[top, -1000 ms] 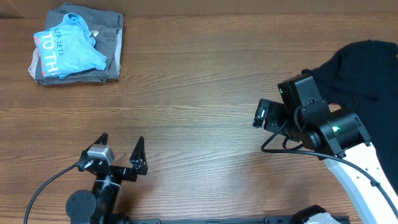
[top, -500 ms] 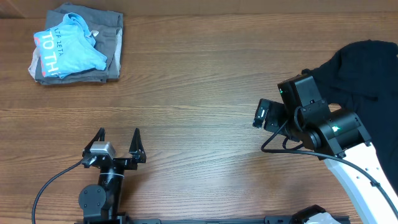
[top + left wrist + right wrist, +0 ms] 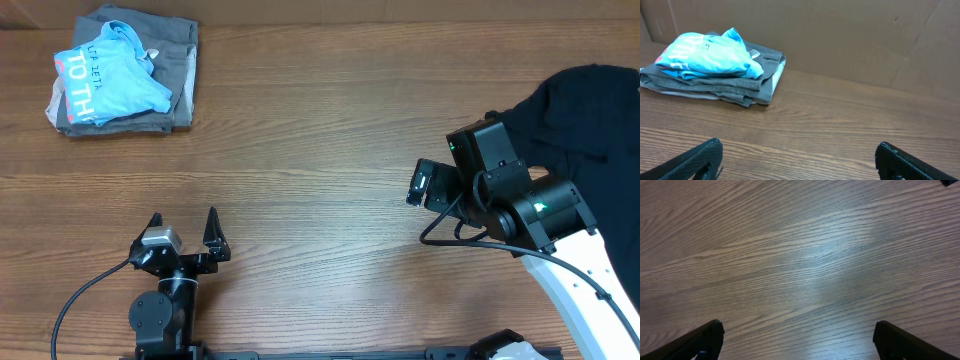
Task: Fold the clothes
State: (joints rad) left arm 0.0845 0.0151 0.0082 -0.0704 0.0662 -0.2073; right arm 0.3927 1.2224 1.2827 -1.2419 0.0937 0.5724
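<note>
A folded light blue T-shirt [image 3: 110, 85] with white lettering lies on folded grey shorts [image 3: 180, 60] at the far left corner. In the left wrist view the shirt [image 3: 705, 52] and the shorts [image 3: 747, 90] lie far ahead to the left. A black T-shirt [image 3: 590, 110] lies crumpled at the right edge. My left gripper [image 3: 182, 228] is open and empty over bare wood near the front edge; its open fingers also show in the left wrist view [image 3: 797, 157]. My right gripper [image 3: 797, 337] is open and empty above bare wood, just left of the black T-shirt.
The wooden table [image 3: 320, 130] runs between the two piles. A brown cardboard wall [image 3: 840, 35] stands behind the folded pile. The right arm's white link [image 3: 580, 270] reaches in from the front right.
My left gripper has shifted a little to the left and turned towards the far side. The right arm and the clothes have not moved.
</note>
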